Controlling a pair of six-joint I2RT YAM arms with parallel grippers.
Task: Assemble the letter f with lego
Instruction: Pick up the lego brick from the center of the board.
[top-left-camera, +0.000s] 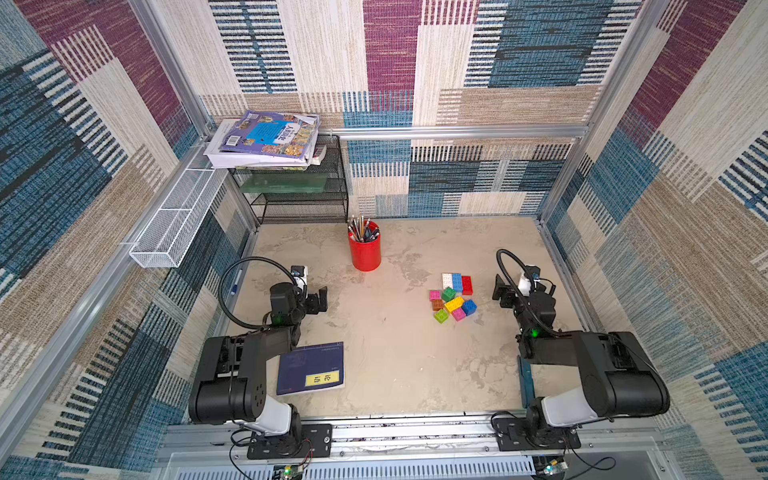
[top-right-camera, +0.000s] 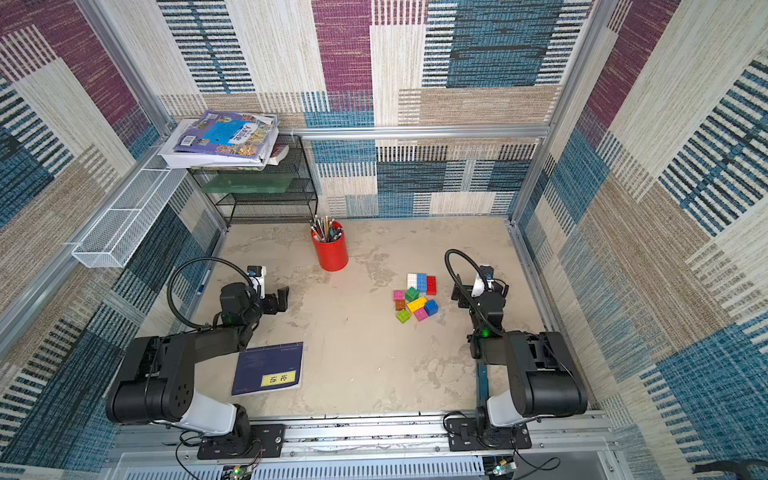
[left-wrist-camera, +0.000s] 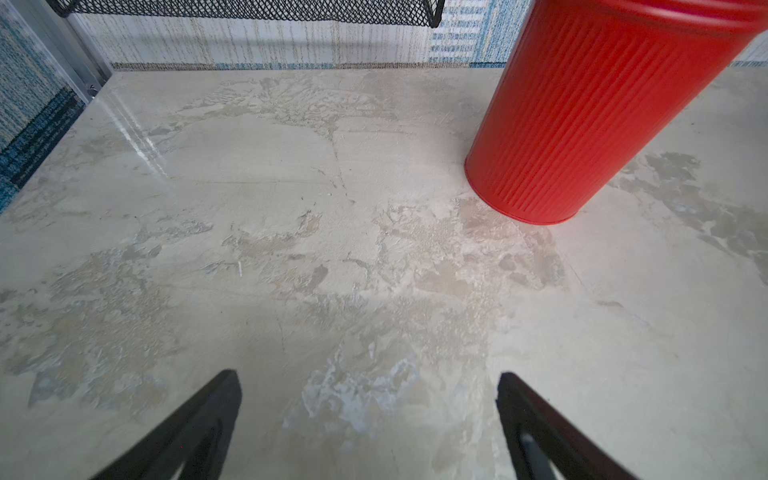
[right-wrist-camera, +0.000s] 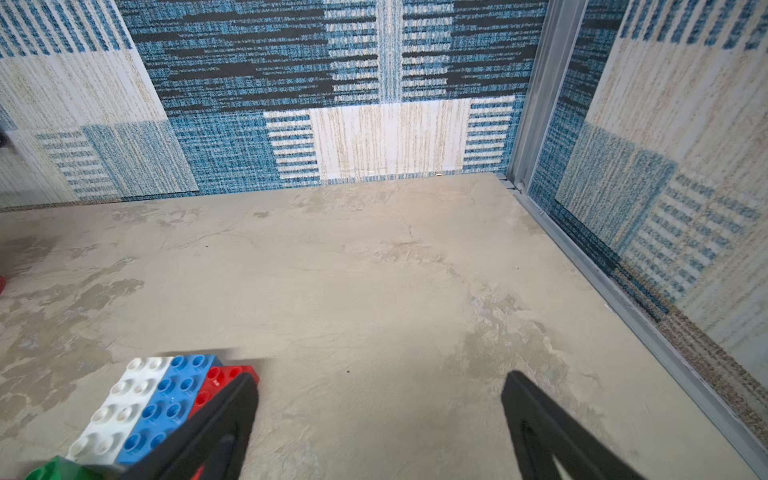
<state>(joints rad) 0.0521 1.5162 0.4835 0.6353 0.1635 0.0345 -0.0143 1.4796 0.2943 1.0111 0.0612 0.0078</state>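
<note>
Table (top-left-camera: 395, 374) mottled beige. Right claw (right-wrist-camera: 380, 376) spread wide over bare table; left claw (left-wrist-camera: 368, 374) likewise, well apart from the bricks. Lego (top-left-camera: 454, 303): loose cluster at 9 o'clock of right claw, just beside it. Right wrist view: red brick (right-wrist-camera: 220, 376) half hidden behind claw, green brick (right-wrist-camera: 54, 471) cut off.

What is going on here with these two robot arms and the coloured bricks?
Nothing is being handled yet. The lego bricks lie loose in a cluster on the table, no letter built. The left fingers stand open over bare table near the red pen cup; the right fingers stand open beside the bricks, holding nothing.
</note>
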